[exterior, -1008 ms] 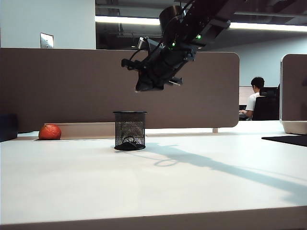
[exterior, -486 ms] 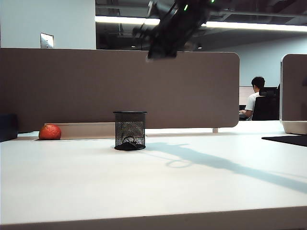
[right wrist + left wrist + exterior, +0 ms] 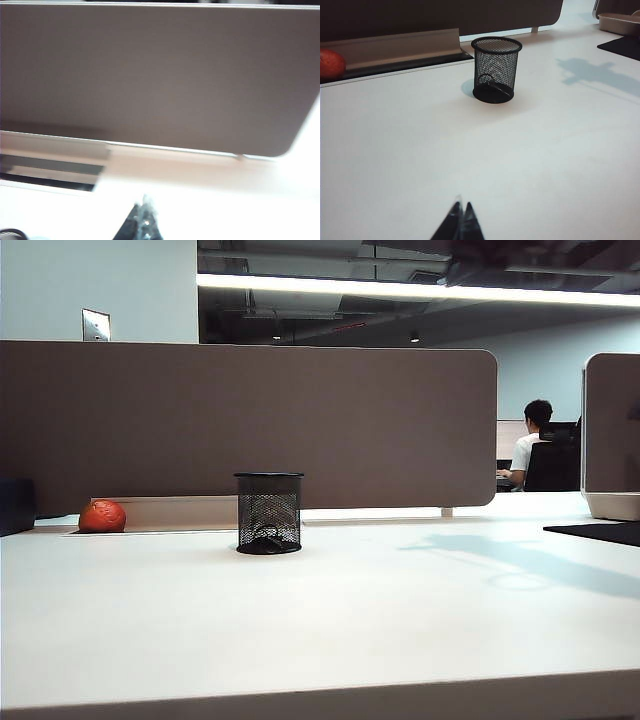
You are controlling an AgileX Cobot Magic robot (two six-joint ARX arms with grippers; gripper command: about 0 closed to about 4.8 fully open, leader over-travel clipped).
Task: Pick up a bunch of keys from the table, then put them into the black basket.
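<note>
The black basket (image 3: 268,512) stands on the white table (image 3: 320,620) left of centre, near the partition. The bunch of keys (image 3: 266,536) lies at its bottom, the ring showing through the mesh. The left wrist view shows the same basket (image 3: 496,70) with the keys (image 3: 493,85) inside. My left gripper (image 3: 462,206) hovers well short of the basket, shut with nothing in it. My right gripper (image 3: 144,202) is shut and empty, high up and facing the brown partition (image 3: 150,75). Only the right gripper shows, blurred, in the exterior view.
An orange-red fruit (image 3: 103,516) rests at the back left by the partition (image 3: 250,420). A black mat (image 3: 600,531) and a grey tray (image 3: 620,22) lie at the far right. The arm's shadow (image 3: 520,565) falls on the table's right side.
The right arm has risen from above the basket and swung up and right, to the top edge of the exterior view. Its shadow has slid right across the table. The basket has not moved.
</note>
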